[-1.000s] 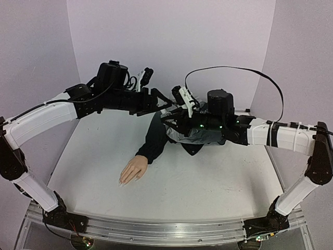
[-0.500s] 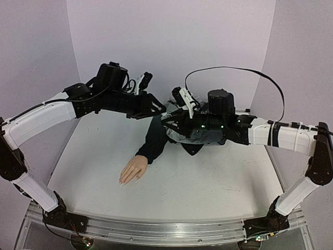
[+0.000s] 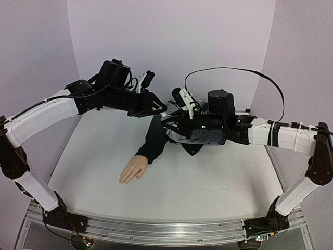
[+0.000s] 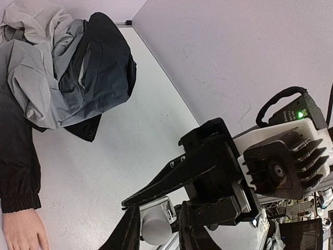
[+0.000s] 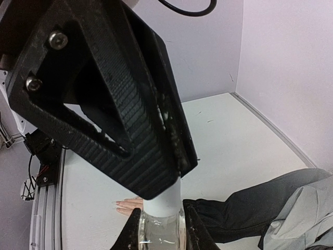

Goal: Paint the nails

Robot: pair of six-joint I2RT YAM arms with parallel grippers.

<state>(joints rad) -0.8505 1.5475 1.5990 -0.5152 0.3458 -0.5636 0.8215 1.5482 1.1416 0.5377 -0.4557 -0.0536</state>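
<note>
The flesh-coloured mannequin hand (image 3: pixel 132 170) lies flat on the table, and its dark sleeve (image 3: pixel 154 136) runs back to a jacket. Its nails (image 3: pixel 122 182) are tiny pale tips pointing to the near left. They also show in the right wrist view (image 5: pixel 118 204). My right gripper (image 5: pixel 161 230) is shut on a small clear bottle (image 5: pixel 161 232) and holds it upright above the table. My left gripper (image 4: pixel 156 213) is closed around the bottle's white cap (image 4: pixel 155 229) from above. The two grippers meet above the sleeve (image 3: pixel 164 114).
A crumpled grey and black jacket (image 3: pixel 200 136) lies at the back middle under the right arm. Lilac walls close in the back and both sides. A black cable (image 3: pixel 234 70) loops above the right wrist.
My left wrist has lifted and turned a little while its fingers stay at the bottle's cap. The right arm, the bottle and the mannequin hand have not moved.
</note>
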